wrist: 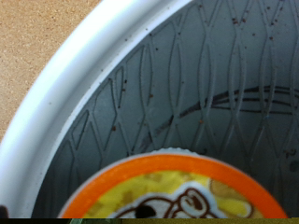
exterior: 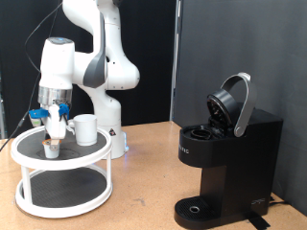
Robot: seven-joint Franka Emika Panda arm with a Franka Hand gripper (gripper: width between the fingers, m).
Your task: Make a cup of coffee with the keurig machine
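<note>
Dark curtain behind, tan wood tabletop [exterior: 144,177] in front, w/ the white arm base near the back edge, at the middle.

A white two-tier round rack [exterior: 62,153] stands at the table's left edge in the exterior view. On its top tier: the cup [exterior: 85,128], upright, toward the tier's right side, and a small orange-ringed pod [exterior: 50,147] toward the left, apart from the cup. The gripper [exterior: 56,123] hangs straight down over the pod, fingertips down around its top, can't tell if touching. Fingers spread open; nothing gripped between them.

The wrist view looks down on the tier: white rim, dark patterned mat, and the pod's orange-ringed printed lid [wrist: 173,191] close under the camera.

The keurig machine [exterior: 225,158] sits toward the table's right edge, near the front, lid [exterior: 233,103] tipped up and back, chamber open. Drip base bare; cup not under the spout yet.

Handling, as judgement:
- Pod: v. light, thin plastic shell w/ foil top; squeezes out of shape easily. Grip across the side wall below the rim, gently, and keep off the foil.
- Cup: ceramic, rigid, glazed so slippery, chips if knocked. Best hold is over the wall at the rim or across the handle.
- Rack probably light; a side push might shift it.
</note>
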